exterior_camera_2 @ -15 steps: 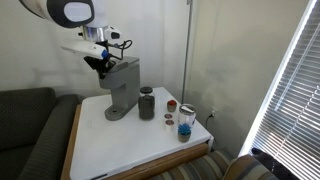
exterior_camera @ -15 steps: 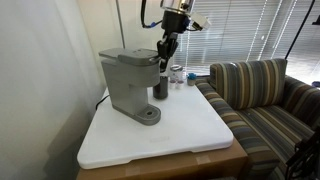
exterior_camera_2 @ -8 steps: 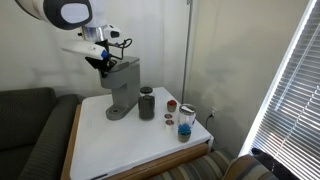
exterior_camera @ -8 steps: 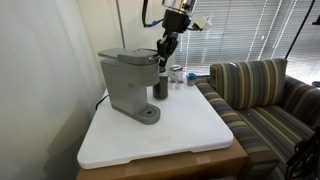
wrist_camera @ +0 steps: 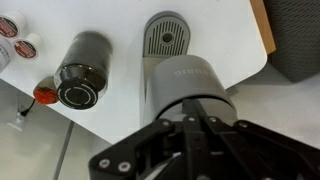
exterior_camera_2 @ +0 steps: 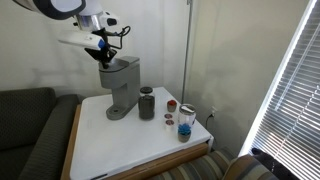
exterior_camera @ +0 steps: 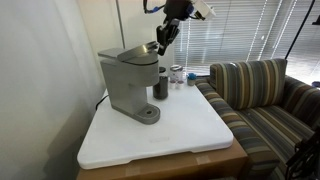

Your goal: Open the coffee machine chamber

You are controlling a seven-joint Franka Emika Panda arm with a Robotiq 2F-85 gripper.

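Though tipped up slightly at the front, not yet properly open: chamber atop grey coffee machine. At the machine's front top edge, gripper, fingers shut. Most of the lifting left, seemingly.

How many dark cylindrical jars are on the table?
1. The dark jar stands on the table right beside the coffee machine, near its round base. Another could be hidden behind the machine, but none shows in any view.
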